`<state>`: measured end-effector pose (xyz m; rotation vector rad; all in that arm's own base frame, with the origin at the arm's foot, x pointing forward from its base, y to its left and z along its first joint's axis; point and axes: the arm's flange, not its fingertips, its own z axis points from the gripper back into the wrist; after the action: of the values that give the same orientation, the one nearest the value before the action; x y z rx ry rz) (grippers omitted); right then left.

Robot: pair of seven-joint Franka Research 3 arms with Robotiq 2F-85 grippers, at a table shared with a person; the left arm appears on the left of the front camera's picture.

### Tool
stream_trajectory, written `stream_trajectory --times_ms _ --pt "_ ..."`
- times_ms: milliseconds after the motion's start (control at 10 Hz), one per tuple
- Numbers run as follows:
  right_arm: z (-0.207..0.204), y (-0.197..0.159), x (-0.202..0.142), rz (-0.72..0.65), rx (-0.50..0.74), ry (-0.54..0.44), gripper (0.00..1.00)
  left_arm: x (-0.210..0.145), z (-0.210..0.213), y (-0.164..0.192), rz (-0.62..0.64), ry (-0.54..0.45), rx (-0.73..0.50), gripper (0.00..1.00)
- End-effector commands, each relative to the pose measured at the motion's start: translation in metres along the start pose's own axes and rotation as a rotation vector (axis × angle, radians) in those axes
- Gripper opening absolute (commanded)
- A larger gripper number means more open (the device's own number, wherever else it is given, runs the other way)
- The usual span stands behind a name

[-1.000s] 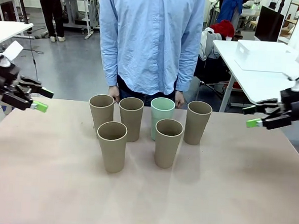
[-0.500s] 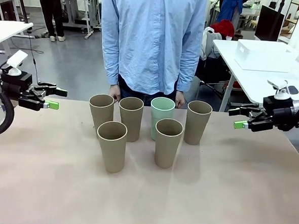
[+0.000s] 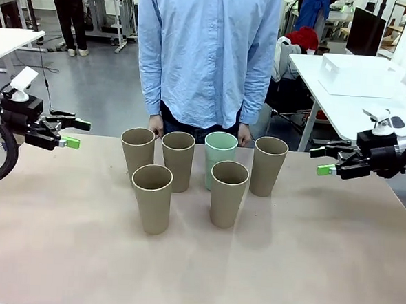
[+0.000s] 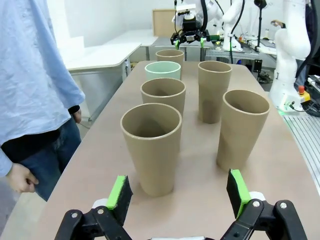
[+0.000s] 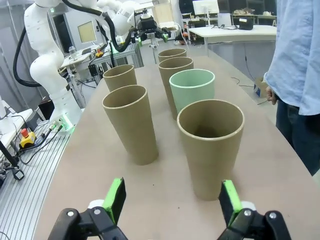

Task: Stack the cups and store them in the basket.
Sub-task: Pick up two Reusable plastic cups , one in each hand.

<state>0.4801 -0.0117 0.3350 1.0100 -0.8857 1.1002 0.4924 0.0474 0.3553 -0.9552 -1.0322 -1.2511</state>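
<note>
Six upright cups stand in two rows at the table's middle. The back row holds a tan cup (image 3: 138,148), another tan one (image 3: 178,160), a mint green cup (image 3: 220,158) and a tan cup (image 3: 269,166). Two tan cups (image 3: 151,198) (image 3: 228,193) stand in front. My left gripper (image 3: 78,133) hovers open off the left end of the rows, facing the nearest tan cup (image 4: 151,147). My right gripper (image 3: 321,160) hovers open at the right end, facing its nearest tan cup (image 5: 210,147). Both grippers (image 4: 178,192) (image 5: 172,200) are empty. No basket stands on this table.
A person in a light blue shirt (image 3: 207,56) stands at the far edge right behind the cups, hands hanging down. A white rectangular bin (image 3: 356,70) sits on a separate white table at the back right; I cannot tell whether it is the basket. The tan tabletop (image 3: 195,275) lies bare in front.
Over the last second both grippers swung inward and a little lower toward the ends of the cup rows, then held still. Both stayed open. The cups have not moved.
</note>
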Motion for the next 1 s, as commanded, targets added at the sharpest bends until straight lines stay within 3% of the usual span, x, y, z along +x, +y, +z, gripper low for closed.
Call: stream_trajectory --times_ms 0,300,700,900 --pt "-0.021 -0.02 -0.005 0.027 0.036 -0.054 1.0 -0.017 -0.012 0.031 0.001 -0.055 0.012 1.0" --pt "-0.044 -0.044 -0.027 0.04 0.079 -0.141 1.0 -0.038 -0.028 0.057 0.003 -0.109 -0.02 1.0" --pt "-0.062 -0.073 -0.052 0.124 0.05 -0.246 1.0 -0.067 -0.052 0.077 -0.043 -0.163 -0.059 1.0" --pt "-0.071 -0.081 -0.057 0.118 0.053 -0.245 1.0 -0.08 -0.061 0.084 -0.039 -0.169 -0.08 1.0"
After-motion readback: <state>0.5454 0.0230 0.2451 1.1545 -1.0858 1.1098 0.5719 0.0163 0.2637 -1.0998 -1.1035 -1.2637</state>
